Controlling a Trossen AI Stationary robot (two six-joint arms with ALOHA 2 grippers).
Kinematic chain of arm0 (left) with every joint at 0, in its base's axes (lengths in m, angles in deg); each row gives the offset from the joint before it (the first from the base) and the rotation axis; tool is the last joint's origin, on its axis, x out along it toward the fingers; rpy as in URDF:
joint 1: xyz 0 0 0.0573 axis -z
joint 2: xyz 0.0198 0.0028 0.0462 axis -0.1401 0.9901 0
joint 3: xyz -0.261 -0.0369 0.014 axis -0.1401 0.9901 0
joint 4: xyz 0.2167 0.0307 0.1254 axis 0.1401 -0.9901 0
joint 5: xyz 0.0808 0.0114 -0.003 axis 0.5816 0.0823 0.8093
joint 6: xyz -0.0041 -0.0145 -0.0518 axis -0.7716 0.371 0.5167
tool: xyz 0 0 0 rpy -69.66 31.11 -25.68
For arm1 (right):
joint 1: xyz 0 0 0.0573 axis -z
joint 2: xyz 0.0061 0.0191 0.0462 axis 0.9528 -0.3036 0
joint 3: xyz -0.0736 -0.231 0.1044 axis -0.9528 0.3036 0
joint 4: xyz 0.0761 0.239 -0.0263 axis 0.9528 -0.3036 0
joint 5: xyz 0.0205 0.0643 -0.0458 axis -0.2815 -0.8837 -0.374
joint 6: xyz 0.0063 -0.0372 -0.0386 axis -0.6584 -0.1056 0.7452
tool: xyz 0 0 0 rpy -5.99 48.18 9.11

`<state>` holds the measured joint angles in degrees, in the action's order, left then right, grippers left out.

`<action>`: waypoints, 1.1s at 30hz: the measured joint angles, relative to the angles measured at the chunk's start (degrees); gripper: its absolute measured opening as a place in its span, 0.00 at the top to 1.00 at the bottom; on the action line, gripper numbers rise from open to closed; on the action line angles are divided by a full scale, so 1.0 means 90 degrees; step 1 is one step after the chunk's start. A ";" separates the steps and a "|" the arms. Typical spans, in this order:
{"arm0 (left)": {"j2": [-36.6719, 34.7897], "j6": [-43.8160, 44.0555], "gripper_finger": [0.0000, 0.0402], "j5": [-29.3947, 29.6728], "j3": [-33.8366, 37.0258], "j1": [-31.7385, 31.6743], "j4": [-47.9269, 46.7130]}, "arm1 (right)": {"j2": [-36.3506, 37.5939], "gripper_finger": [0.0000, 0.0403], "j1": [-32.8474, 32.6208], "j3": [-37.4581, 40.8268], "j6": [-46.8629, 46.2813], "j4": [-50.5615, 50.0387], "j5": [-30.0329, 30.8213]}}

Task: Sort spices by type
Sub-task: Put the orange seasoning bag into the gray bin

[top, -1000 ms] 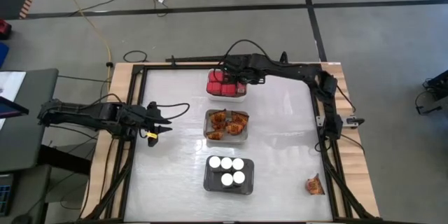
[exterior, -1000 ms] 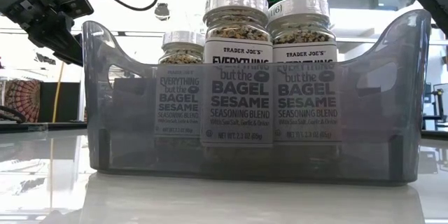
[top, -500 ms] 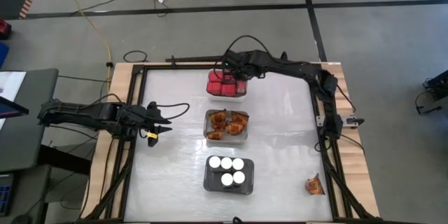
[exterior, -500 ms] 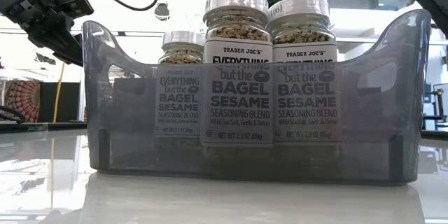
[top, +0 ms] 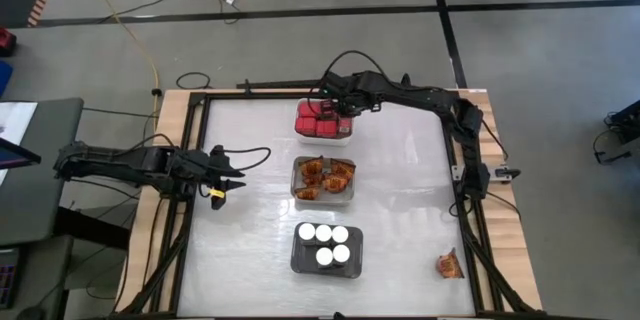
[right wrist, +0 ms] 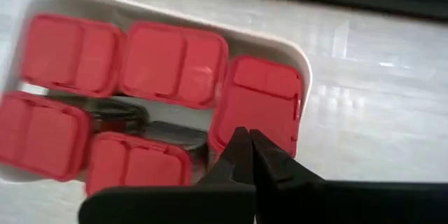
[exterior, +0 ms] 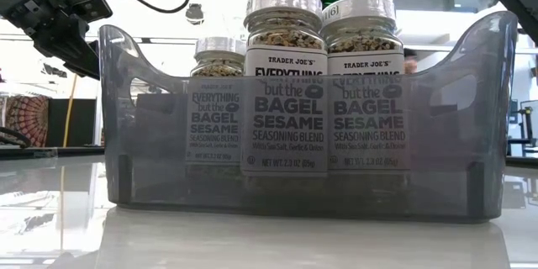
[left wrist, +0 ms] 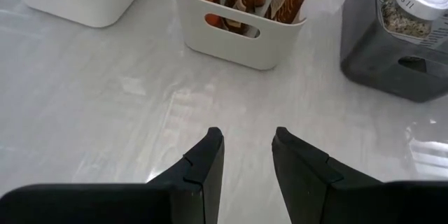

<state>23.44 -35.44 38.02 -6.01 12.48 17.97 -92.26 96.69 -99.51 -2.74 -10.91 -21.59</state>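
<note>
High view: on my glossy pale tabletop (top: 400, 210) three trays stand in a column down the middle. At twelve o'clock is the white tray (top: 322, 137) with smooth red boxy containers (top: 310, 120), square-topped and hinged across the lid; at the centre the opaque off-white tray (top: 322, 194) with orange-brown crinkly packets (top: 324, 174); toward six o'clock the dark grey tray (top: 300, 260), translucent and rounded at its corners, with jars (top: 325, 242) capped by round white ribbed lids and filled with speckled seasoning. One more crinkly packet (top: 449, 265) lies alone well off at about four o'clock, near the wooden frame. My right claw (right wrist: 245, 143) hangs above the white tray, its two dark tips pressed together with nothing between them, just over the red container (right wrist: 262, 105) on the tray's right-hand side; I cannot tell whether the tips touch its lid. My left claw (left wrist: 246, 154) waits at nine o'clock, low over bare tabletop, fingers (left wrist: 210, 164) parted by a modest gap and empty, facing the trays.
</note>
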 joint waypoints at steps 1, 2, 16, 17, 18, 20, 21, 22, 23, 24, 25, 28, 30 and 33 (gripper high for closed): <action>0.0001 -0.0003 0.72 0.0000 0.0000 0.0000 0.0000 | 0.0001 0.98 0.0002 0.0068 -0.0006 0.0022 -0.0004; 0.0001 -0.0015 0.72 0.0000 0.0000 -0.0001 0.0000 | 0.0001 0.98 0.0002 0.0147 -0.0054 0.0031 -0.0026; 0.0000 -0.0006 0.72 0.0001 0.0000 0.0000 0.0003 | 0.0290 0.98 -0.0360 0.0601 -0.0248 0.0203 -0.0405; 0.0001 -0.0006 0.72 0.0002 0.0000 0.0000 0.0004 | 0.0356 0.97 -0.0389 0.0601 -0.0296 0.0144 -0.0316; -0.0002 -0.0004 0.72 0.0001 0.0000 0.0000 0.0005 | 0.0434 0.97 -0.0418 0.0601 -0.0313 0.0079 -0.0190; 0.0001 -0.0001 0.72 0.0000 0.0000 0.0000 0.0004 | 0.0597 0.96 -0.0466 0.0601 -0.0365 -0.0104 0.0015; 0.0000 0.0002 0.72 0.0000 0.0000 0.0000 0.0003 | 0.0695 0.96 -0.0491 0.0601 -0.0425 -0.0209 0.0044; 0.0001 0.0003 0.72 0.0000 0.0000 0.0000 0.0002 | 0.0801 0.96 -0.0523 0.0601 -0.0468 -0.0312 0.0077; 0.0001 0.0003 0.72 0.0000 0.0000 0.0000 0.0002 | 0.0915 0.96 -0.0568 0.0601 -0.0478 -0.0390 0.0125; 0.0000 0.0004 0.72 0.0000 0.0000 0.0000 0.0002 | 0.1049 0.96 -0.0614 0.0601 -0.0478 -0.0459 0.0147; 0.0001 0.0004 0.72 0.0000 0.0000 0.0000 0.0002 | 0.1187 0.96 -0.0663 0.0601 -0.0481 -0.0540 0.0150; 0.0000 0.0004 0.72 0.0000 0.0000 0.0000 0.0002 | 0.1559 0.95 -0.0906 0.0601 -0.0554 -0.0801 0.0167; 0.0001 0.0004 0.72 0.0000 0.0000 -0.0001 0.0002 | 0.1786 0.93 -0.1141 0.0601 -0.0645 -0.1053 0.0169; 0.0001 0.0003 0.72 0.0000 0.0002 -0.0002 0.0002 | 0.2062 0.90 -0.1601 0.0595 -0.0760 -0.1555 0.0169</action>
<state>23.45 -35.42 38.02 -6.00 12.47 17.99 -73.70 82.28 -94.15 -9.58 -24.91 -20.07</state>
